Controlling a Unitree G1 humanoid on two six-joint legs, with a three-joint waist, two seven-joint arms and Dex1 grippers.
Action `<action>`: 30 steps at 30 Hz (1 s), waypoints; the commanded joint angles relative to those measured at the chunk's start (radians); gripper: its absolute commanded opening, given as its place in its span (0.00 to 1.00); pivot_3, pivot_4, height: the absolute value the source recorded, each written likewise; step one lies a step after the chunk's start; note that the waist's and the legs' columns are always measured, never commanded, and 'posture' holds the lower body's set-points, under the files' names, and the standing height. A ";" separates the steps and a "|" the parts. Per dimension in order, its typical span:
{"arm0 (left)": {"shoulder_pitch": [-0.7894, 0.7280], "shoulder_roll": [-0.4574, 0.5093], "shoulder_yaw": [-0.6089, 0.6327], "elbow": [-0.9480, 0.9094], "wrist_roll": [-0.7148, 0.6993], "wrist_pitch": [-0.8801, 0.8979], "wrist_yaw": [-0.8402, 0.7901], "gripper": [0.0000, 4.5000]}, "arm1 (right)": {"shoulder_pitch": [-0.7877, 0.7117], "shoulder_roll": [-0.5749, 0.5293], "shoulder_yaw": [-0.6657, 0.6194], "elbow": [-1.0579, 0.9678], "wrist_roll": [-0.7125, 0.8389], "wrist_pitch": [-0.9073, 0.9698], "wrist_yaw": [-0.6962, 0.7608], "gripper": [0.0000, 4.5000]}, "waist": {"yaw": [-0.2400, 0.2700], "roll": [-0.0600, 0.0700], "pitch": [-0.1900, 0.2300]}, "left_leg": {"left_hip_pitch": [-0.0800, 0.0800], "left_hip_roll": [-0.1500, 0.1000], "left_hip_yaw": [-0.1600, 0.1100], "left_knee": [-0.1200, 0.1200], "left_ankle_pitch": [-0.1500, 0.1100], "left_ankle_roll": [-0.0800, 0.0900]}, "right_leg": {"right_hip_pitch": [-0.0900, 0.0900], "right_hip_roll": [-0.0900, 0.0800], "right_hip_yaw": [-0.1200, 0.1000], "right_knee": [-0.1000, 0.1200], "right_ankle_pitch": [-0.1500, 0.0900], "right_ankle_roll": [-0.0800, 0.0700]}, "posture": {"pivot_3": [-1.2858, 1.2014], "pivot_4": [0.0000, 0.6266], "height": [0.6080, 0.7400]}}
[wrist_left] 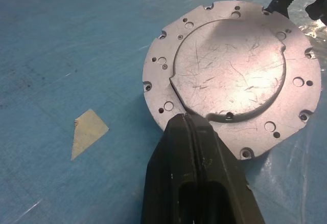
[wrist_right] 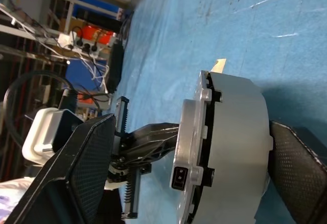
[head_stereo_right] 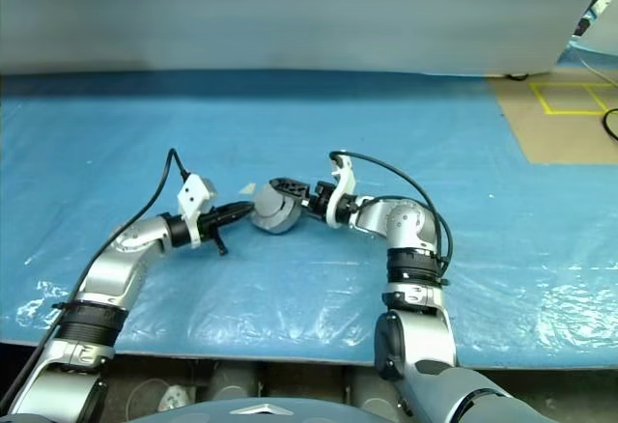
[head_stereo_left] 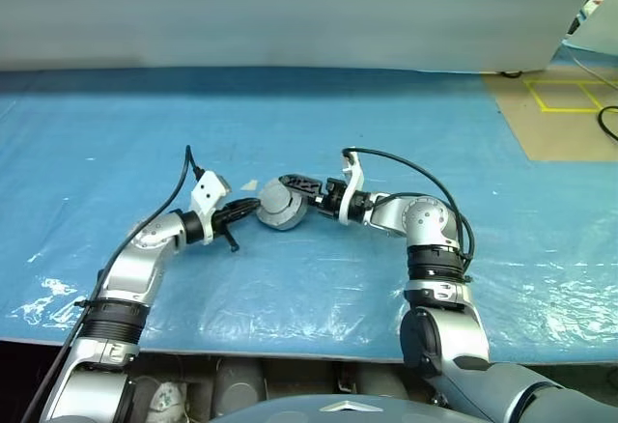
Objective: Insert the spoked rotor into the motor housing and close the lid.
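On the left, my left gripper [head_stereo_left: 249, 211] is pinched fully shut on the flange of the motor housing [head_stereo_left: 281, 205], holding the grey puck tipped on edge just above the blue sheet [head_stereo_left: 116, 153]; a scrap of tape [wrist_left: 88, 130] lies near it on the sheet. In the left wrist view I see a scratched, plain round face, and from the side the lid [wrist_right: 191, 152] looks seated against the body (so I judge the rotor is already inside, though I cannot see it). To the right, my right gripper [head_stereo_right: 290, 193] stands wide open, its fingers [wrist_right: 84, 168] straddling the puck without gripping. To finish well I'd squeeze squarely across both flat faces, keeping the left pinch steady so nothing twists.
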 commanded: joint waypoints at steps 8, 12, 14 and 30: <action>0.005 -0.010 -0.019 0.013 0.005 -0.005 -0.006 0.00 | 0.027 -0.025 0.108 -0.036 0.020 -0.017 0.049 0.38 | -0.004 0.000 0.000 | 0.001 0.001 0.000 -0.001 0.000 0.000 | 0.000 0.000 0.000 0.000 0.002 0.003 | 0.52 0.24 1.00; 0.009 -0.012 -0.018 0.007 0.006 -0.004 -0.004 0.00 | 0.014 -0.011 0.074 -0.018 0.041 -0.023 0.039 0.26 | -0.003 0.000 0.000 | 0.001 0.000 0.000 -0.001 0.000 0.000 | 0.000 0.000 0.000 0.000 0.001 0.001 | 0.52 0.24 1.00; 0.009 -0.012 -0.015 0.005 0.006 -0.006 0.000 0.00 | 0.010 -0.009 0.077 -0.012 0.033 -0.027 0.032 0.26 | -0.004 0.000 0.000 | 0.001 0.001 0.001 -0.001 0.000 0.000 | 0.000 0.000 0.000 0.000 0.000 0.000 | 0.52 0.24 1.00; -0.027 -0.179 0.430 -0.033 -0.503 0.333 0.277 0.04 | -0.129 0.116 -0.309 0.111 0.266 -0.201 -0.182 0.26 | -0.016 0.000 0.001 | -0.016 0.000 -0.001 0.001 0.001 0.000 | -0.014 0.001 -0.001 0.002 0.003 0.004 | 0.52 0.24 1.00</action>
